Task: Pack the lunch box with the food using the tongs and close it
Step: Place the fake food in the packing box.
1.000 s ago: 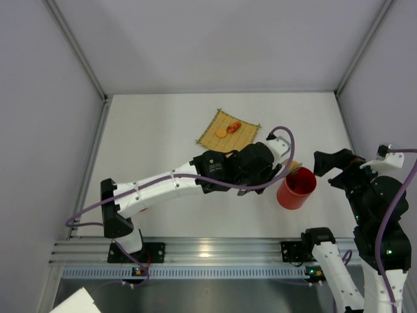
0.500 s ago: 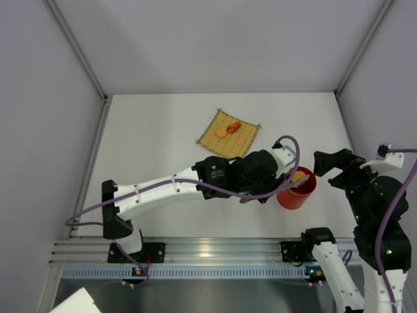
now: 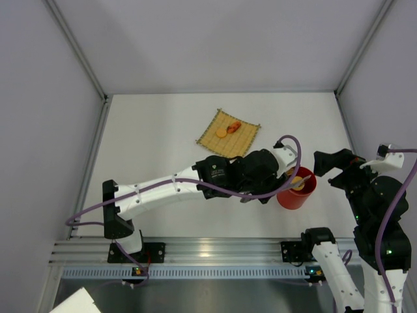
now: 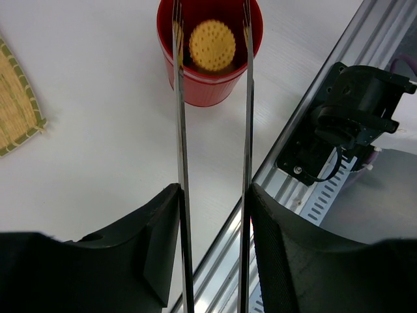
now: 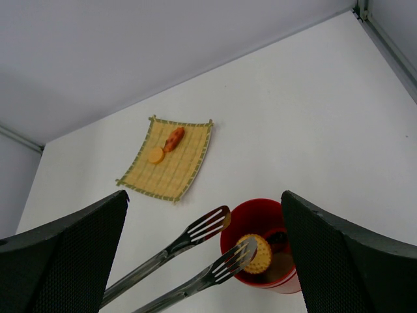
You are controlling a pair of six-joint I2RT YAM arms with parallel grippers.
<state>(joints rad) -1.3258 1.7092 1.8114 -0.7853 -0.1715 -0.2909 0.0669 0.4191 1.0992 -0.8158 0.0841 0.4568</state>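
Observation:
The red lunch box (image 3: 296,194) stands upright and open on the table, right of centre. My left gripper (image 3: 260,173) is half open on the tongs (image 4: 180,130), one finger pressing each arm. The tongs' slotted tips (image 5: 225,257) hang spread over the lunch box (image 5: 257,215). A round yellow cracker (image 4: 212,45) lies inside the lunch box, below the tips. A dark piece (image 5: 277,240) lies inside. On the woven mat (image 3: 238,140) rest a yellow round piece (image 3: 221,132) and an orange-red piece (image 3: 234,126). My right gripper (image 3: 324,171) stands open, just right of the lunch box.
The aluminium rail (image 3: 208,251) with both arm bases runs along the near edge. The right arm's base (image 4: 352,111) sits close to the lunch box (image 4: 208,88). White walls enclose the table on the left, far and right sides.
My left arm has carried the tongs a little further over the lunch box's mouth. The tongs' arms have spread apart a little. The right arm has not moved.

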